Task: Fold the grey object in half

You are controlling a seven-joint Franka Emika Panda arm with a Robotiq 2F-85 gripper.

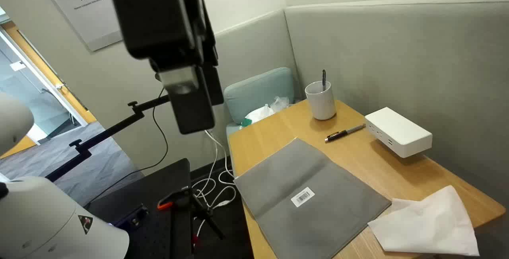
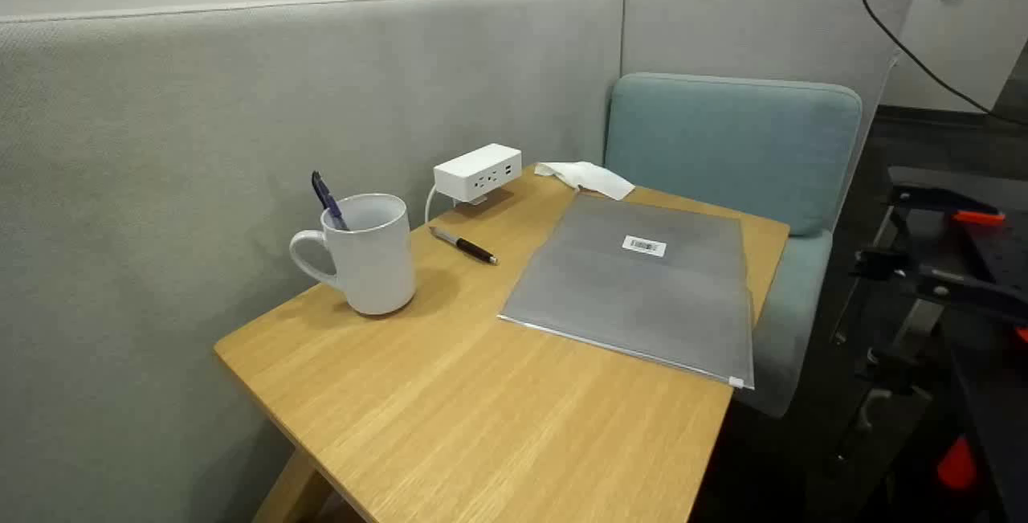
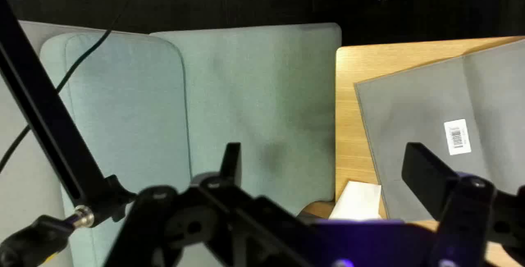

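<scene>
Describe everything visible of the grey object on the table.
The grey object looks like a thin, roughly rectangular plastic or fabric pouch, with a white barcode label on top and a pale strip along one edge, a small white tab at its end. It lies nearly flat, unfolded, lightly creased, on the wooden table, its tab corner apparently jutting past the table's edge. A white tissue lies by another corner; contact unclear.

Gripper (image 3: 324,148) hangs high, tips down, jaws spread wide, fingers (image 3: 233,162) well apart, and there's the arm's white base (image 1: 59,227) in an exterior view!
</scene>
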